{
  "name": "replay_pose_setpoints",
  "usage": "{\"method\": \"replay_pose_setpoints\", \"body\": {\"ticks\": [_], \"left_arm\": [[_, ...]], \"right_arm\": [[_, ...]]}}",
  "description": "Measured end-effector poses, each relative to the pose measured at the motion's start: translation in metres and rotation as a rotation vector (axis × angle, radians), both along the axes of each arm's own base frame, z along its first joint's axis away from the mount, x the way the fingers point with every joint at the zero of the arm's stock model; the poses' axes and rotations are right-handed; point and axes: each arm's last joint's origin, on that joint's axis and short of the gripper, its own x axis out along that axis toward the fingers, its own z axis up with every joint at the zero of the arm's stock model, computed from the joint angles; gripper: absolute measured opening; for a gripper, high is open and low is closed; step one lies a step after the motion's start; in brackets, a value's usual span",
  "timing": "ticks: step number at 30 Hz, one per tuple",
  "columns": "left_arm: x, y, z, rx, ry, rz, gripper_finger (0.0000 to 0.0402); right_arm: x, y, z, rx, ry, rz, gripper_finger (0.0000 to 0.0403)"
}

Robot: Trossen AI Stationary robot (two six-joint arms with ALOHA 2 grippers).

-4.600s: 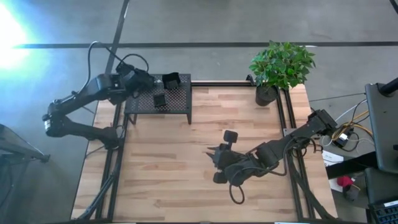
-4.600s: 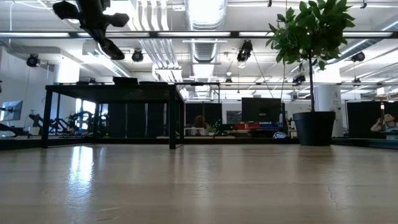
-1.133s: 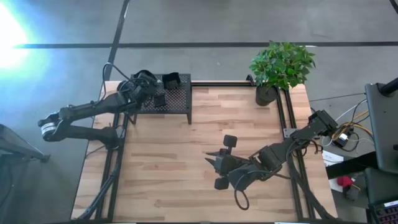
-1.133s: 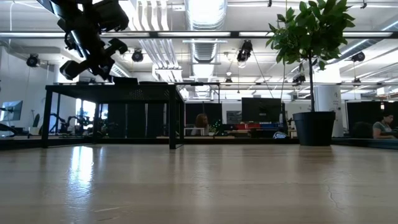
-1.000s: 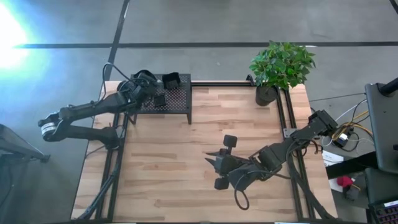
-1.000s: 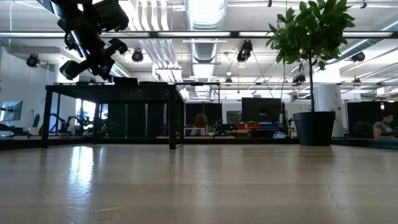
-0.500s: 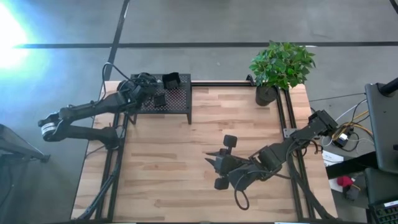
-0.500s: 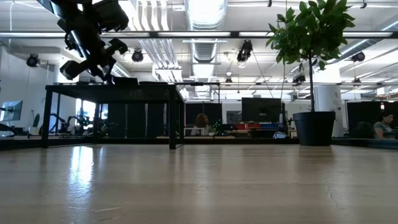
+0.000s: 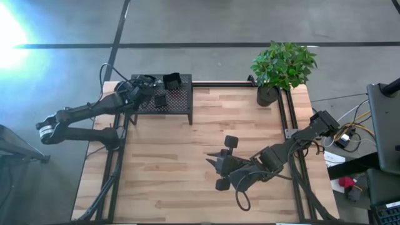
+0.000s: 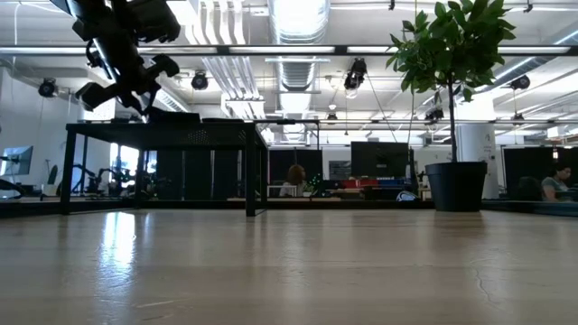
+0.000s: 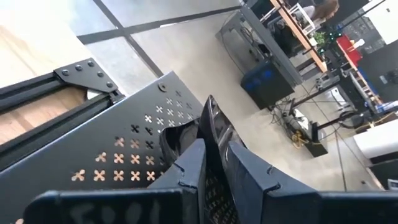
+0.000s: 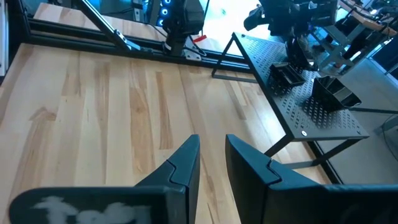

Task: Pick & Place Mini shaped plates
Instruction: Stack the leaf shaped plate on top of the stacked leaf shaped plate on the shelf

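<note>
Left claw [image 9: 145, 85] at upper left of frame, over perforated stand [image 9: 178, 103], fingers slightly parted, grasping nothing evident. Mini shaped plate [image 9: 160, 100] just right of it, second plate [image 9: 172, 80] beyond. Left arm nearer. Right claw [image 9: 219, 165] idle lower centre over tabletop [image 9: 162, 162], part-open, empty.

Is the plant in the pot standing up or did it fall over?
Standing up. In the low view the plant pot sits flat on the table, and its stem and leaves rise straight above it.

High view: overhead, straight down on perforated stand [image 9: 160, 100]. Low view: worktop-level, facing it. Wrist views: left close, right farther.
</note>
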Motion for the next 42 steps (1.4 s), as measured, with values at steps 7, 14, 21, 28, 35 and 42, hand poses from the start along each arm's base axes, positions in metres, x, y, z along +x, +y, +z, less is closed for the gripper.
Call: {"method": "replay_pose_setpoints", "body": {"ticks": [7,14,21,28,35,42], "left_arm": [[0.000,0.000,0.000,-0.018,0.094,-0.048,0.0060],[0.003,0.002,-0.004,-0.041,0.208,-0.090,0.0060],[0.009,0.008,-0.013,-0.118,0.229,-0.142,0.0060],[0.004,0.007,-0.007,-0.088,0.267,-0.134,0.0060],[0.002,0.006,-0.005,-0.052,0.101,-0.046,0.0060],[0.004,0.008,-0.008,-0.022,0.114,0.009,0.0060]], "right_arm": [[0.000,0.000,0.000,-0.003,0.001,0.002,0.0072],[0.000,0.000,0.000,-0.003,0.001,0.002,0.0072],[0.001,0.001,0.002,0.011,-0.021,0.002,0.0072],[0.001,0.001,0.002,0.013,-0.024,0.002,0.0072],[0.002,0.001,0.003,0.019,-0.035,0.002,0.0072],[0.002,0.001,0.003,0.013,-0.033,0.005,0.0072]]}}
